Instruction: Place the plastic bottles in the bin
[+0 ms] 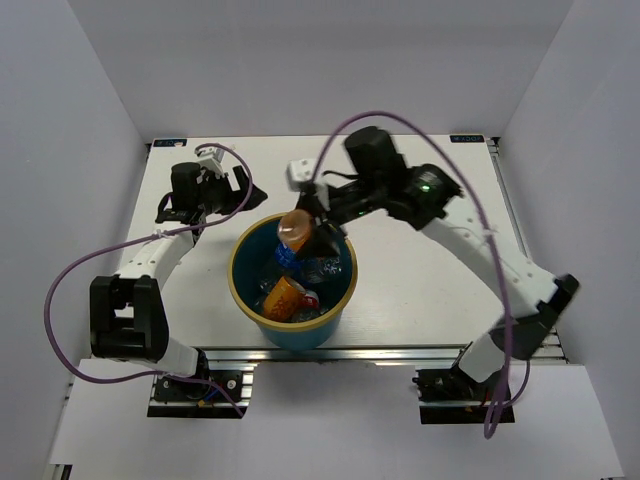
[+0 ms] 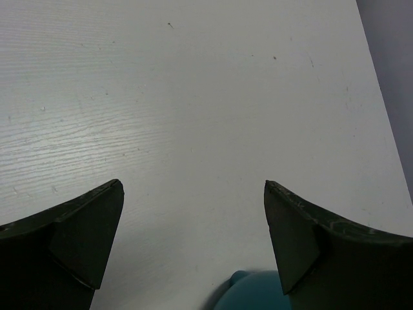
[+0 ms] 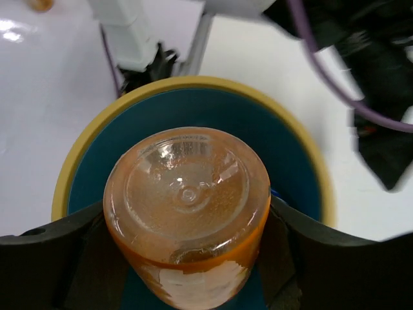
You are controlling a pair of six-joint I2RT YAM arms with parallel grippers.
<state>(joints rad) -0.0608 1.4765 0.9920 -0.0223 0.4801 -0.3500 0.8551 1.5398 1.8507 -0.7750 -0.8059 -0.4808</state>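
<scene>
The teal bin with a tan rim stands at the table's near middle. Inside lie several plastic bottles, among them an orange one and a clear one with a blue label. My right gripper hangs over the bin's far rim, shut on another orange bottle. In the right wrist view that orange bottle shows its base, pinched between both fingers above the bin. My left gripper is open and empty over bare table, left of the bin.
A small white mount on my right gripper shows behind the bin. Cables arc from both arms. White walls close in the table on the left, right and back.
</scene>
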